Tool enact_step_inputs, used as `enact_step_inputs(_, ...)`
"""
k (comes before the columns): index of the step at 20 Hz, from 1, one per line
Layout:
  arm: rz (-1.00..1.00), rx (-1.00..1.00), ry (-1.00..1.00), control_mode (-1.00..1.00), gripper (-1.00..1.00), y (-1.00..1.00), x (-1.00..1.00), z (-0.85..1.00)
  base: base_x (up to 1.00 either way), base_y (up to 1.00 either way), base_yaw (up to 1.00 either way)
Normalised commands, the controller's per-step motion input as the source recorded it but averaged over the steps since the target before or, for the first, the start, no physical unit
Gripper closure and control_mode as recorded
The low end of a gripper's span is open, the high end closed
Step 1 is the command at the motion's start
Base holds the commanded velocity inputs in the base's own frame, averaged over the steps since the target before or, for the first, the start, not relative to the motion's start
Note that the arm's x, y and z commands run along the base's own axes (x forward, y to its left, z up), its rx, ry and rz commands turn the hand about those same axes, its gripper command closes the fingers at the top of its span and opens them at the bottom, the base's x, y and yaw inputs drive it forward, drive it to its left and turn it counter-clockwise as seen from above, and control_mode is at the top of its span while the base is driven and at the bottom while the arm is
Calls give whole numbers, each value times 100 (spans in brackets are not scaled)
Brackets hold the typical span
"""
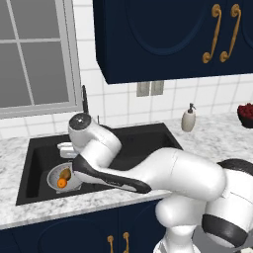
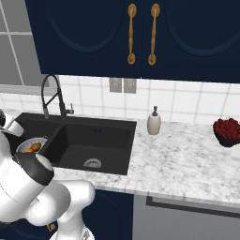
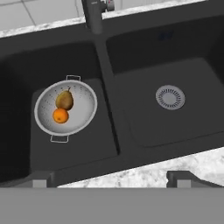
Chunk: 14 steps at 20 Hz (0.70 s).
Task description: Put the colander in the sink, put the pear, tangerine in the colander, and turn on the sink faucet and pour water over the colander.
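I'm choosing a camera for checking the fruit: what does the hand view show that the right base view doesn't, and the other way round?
Hand view alone: the whole colander from above with the pear and tangerine lying side by side in it, plus the open gripper. Right base view alone: the faucet's full arch, a soap bottle, a bowl of red fruit and the upper cabinets; there the arm hides most of the colander. Both: the black sink, its right drain and the marble counter.
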Motion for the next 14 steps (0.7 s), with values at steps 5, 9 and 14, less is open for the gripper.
enact_step_inputs(5, 8, 1, -5, -100, -100, -80, 0, 64, 0, 0, 0)
enact_step_inputs(9, 10, 0, -8, -100, -100, -53, 3, 57, 0, 0, 0)
enact_step_inputs(14, 12, 0, -7, -100, -100, -5, 34, 36, 0, 0, 0)
